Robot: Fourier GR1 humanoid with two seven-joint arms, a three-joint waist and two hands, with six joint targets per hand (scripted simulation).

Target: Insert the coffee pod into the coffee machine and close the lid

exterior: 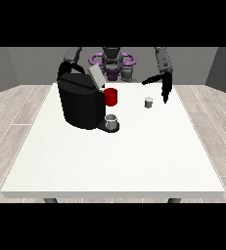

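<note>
White bench point(114, 161), seen from the side opposite the robot, described from its near edge towards the robot.

Near half of the bench: nothing to note.

Middle: black coffee machine point(80, 102) left of centre, its grey lid point(96, 76) tilted up and open. A small grey cup point(112, 120) stands on the tray at the machine's foot. A red pod holder is fixed to the right side of the machine, just under the lid.

Right of centre: the pod point(148, 102), a small pale cylinder, upright on the bench, well apart from the machine and not yet taken up.

Far: the hand at the view's right point(165, 90) hangs above and just to the right of the pod, its fingers pointing down and apparently straight, with the thumb stretched towards the left; it holds nothing. The other hand is hidden behind the machine; its fingers cannot be judged.

Step in hand, as judged: the reach for the pod. To do it well, the hand should shift slightly towards the machine until centred over the pod, descend upright, and close thumb and fingers on opposite sides of its wall so that the pod does not tip. The pod should then stay upright on its way to the open slot under the lid.

Writing: no brand, label or lettering can be read on any item.
</note>
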